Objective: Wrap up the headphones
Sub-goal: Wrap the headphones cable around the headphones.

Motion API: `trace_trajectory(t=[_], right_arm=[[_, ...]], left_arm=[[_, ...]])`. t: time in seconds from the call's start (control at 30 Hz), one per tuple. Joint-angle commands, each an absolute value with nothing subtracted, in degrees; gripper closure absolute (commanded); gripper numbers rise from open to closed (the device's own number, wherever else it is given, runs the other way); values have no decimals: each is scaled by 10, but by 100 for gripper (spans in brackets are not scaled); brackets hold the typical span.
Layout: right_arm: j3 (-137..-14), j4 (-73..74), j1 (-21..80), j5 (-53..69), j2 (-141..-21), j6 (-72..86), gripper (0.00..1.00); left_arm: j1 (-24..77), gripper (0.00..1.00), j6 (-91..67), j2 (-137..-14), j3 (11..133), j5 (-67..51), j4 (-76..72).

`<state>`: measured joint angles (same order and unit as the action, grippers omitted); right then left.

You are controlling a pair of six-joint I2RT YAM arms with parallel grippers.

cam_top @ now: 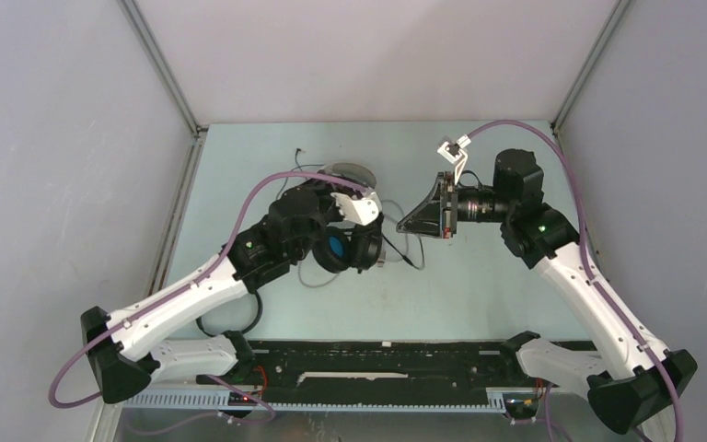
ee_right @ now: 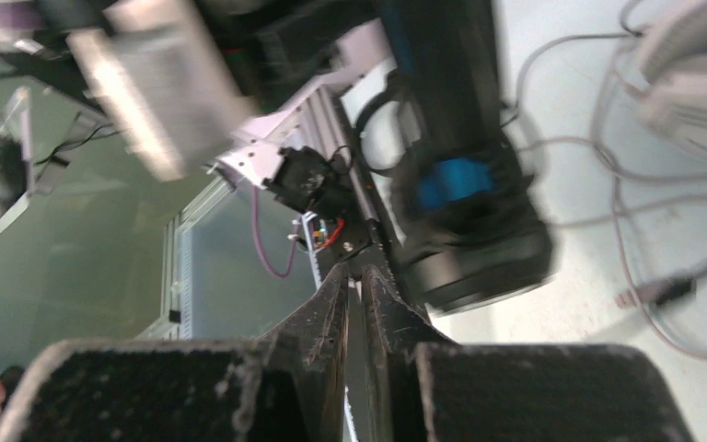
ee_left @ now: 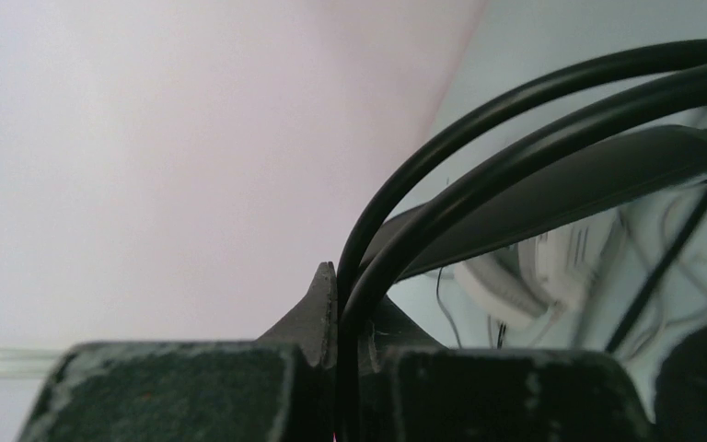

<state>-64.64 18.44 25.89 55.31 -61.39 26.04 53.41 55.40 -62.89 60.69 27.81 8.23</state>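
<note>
On the pale surface (cam_top: 479,295) sit black-and-blue headphones (cam_top: 336,247). The left jaws pinch a doubled black cable (ee_left: 479,175); the right jaws are closed.

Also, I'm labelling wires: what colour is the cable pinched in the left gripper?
Black cable, pinched in the left gripper; clearest in the left wrist view.

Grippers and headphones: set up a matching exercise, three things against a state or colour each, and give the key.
Things:
1. left gripper
2. right gripper
3. bulky headphones

States:
A. black with a blue patch
B. shut on the black cable
C. shut, nothing seen between its fingers

Pairs: 1-B, 2-C, 3-A.
</note>
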Motion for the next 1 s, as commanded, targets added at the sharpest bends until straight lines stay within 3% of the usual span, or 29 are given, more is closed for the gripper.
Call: trace_trajectory(t=[0.0, 0.27, 0.37, 0.5, 0.57, 0.87, 0.97], right_arm=[[-665, 128, 263, 604, -609, 292, 88], [-646, 106, 266, 575, -601, 303, 84], [-646, 108, 265, 521, -564, 276, 74], [-629, 154, 274, 312, -481, 144, 54], [-588, 131, 273, 268, -441, 101, 49], [-395, -51, 277, 313, -341, 135, 32], [-352, -87, 294, 315, -314, 123, 31]], left_arm=[[521, 100, 545, -616, 610, 332, 102], [522, 100, 468, -603, 626, 337, 111], [522, 100, 486, -601, 614, 343, 93], [522, 100, 521, -596, 604, 335, 91], [521, 100, 515, -593, 607, 327, 100], [522, 100, 293, -621, 737, 346, 214], [522, 100, 222, -635, 782, 368, 239]])
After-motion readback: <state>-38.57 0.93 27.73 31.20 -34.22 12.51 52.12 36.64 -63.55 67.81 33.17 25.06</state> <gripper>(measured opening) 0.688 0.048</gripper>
